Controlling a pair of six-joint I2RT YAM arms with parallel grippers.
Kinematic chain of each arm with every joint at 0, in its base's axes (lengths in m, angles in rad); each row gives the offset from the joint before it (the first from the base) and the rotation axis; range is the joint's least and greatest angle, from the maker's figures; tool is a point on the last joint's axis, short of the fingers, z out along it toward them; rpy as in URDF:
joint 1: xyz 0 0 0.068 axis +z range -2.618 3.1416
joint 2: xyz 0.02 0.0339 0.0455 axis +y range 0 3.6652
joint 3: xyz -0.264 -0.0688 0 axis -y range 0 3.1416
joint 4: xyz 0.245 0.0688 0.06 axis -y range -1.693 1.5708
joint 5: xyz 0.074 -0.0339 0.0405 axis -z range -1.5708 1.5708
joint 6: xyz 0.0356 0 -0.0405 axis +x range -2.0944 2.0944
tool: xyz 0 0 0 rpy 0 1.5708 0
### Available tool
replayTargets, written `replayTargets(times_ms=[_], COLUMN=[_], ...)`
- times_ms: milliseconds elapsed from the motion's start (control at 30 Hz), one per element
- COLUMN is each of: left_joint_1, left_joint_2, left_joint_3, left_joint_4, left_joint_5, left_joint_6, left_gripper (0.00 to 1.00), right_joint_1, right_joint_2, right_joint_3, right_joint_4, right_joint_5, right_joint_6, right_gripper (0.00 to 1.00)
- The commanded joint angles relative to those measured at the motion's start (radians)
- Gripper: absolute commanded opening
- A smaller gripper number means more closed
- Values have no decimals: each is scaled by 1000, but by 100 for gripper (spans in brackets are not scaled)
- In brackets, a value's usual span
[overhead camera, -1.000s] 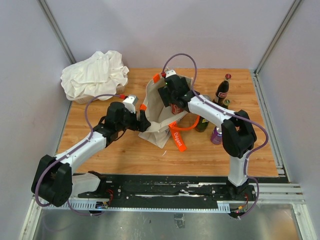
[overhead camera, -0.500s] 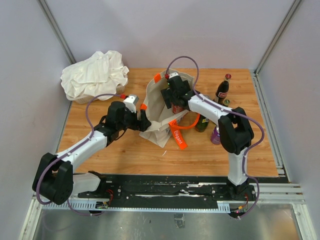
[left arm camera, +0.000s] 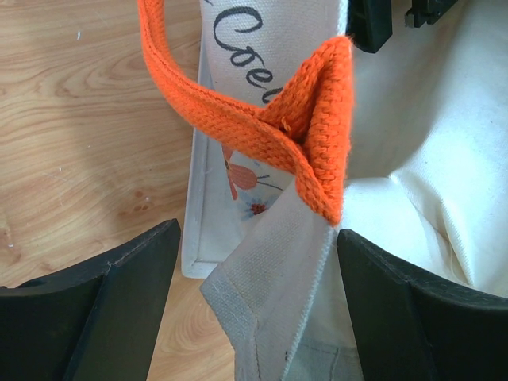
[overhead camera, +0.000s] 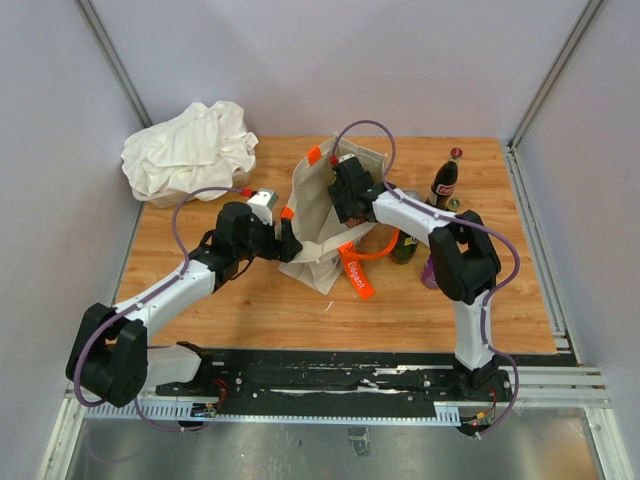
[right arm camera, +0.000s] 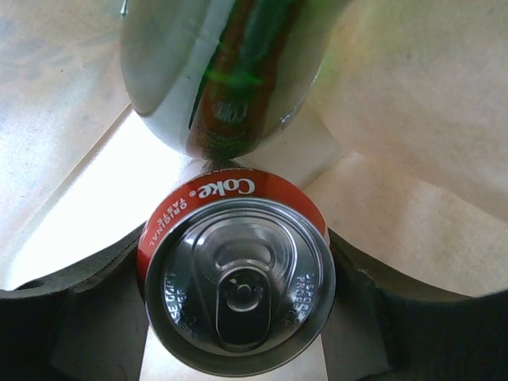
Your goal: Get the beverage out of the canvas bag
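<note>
The canvas bag point(overhead camera: 312, 215) stands open mid-table, cream with orange handles. My right gripper point(overhead camera: 349, 205) reaches down into it. In the right wrist view it point(right arm camera: 238, 305) is shut on a red Coke can point(right arm camera: 238, 282), seen from the top, one finger on each side. A shiny silver-green container point(right arm camera: 222, 71) lies just beyond the can inside the bag. My left gripper point(overhead camera: 289, 238) is at the bag's left rim. In the left wrist view its jaws point(left arm camera: 258, 317) stand apart around the rim corner point(left arm camera: 270, 278), below an orange handle point(left arm camera: 262, 127).
A cola bottle point(overhead camera: 444, 180), a dark green bottle point(overhead camera: 405, 247) and a purple can point(overhead camera: 432, 270) stand right of the bag. The orange strap tag point(overhead camera: 355, 272) lies in front of it. A white cloth heap point(overhead camera: 190, 150) sits at the back left.
My right gripper has shifted a little to the front and deeper into the bag; the red can seen below it earlier still shows a little from above. The left arm has barely moved.
</note>
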State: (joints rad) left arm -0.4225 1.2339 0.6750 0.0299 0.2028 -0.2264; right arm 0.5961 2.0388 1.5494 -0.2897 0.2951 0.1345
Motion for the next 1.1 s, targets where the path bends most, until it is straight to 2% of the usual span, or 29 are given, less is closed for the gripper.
replayTargets(times_ms=[0, 133, 633, 800, 1067], left_joint_1=[-4, -4, -4, -4, -4], left_joint_2=[19, 22, 54, 60, 56], left_joint_3=[7, 9, 27, 44, 65], left_joint_4=[-18, -19, -3, -4, -28], left_joint_5=[-40, -74, -141, -154, -207], left_joint_6=[11, 2, -32, -36, -30], left_gripper=[84, 79, 65, 64, 63], right_joint_1=[-18, -16, 63, 105, 202], right_joint_2=[6, -49, -445, -525, -684], right_joint_3=[19, 20, 33, 65, 53], right_joint_4=[-40, -30, 24, -50, -201], right_joint_5=[5, -23, -105, -49, 137], right_joint_6=[8, -10, -122, -138, -137], right_gripper=[1, 1, 1, 1, 1])
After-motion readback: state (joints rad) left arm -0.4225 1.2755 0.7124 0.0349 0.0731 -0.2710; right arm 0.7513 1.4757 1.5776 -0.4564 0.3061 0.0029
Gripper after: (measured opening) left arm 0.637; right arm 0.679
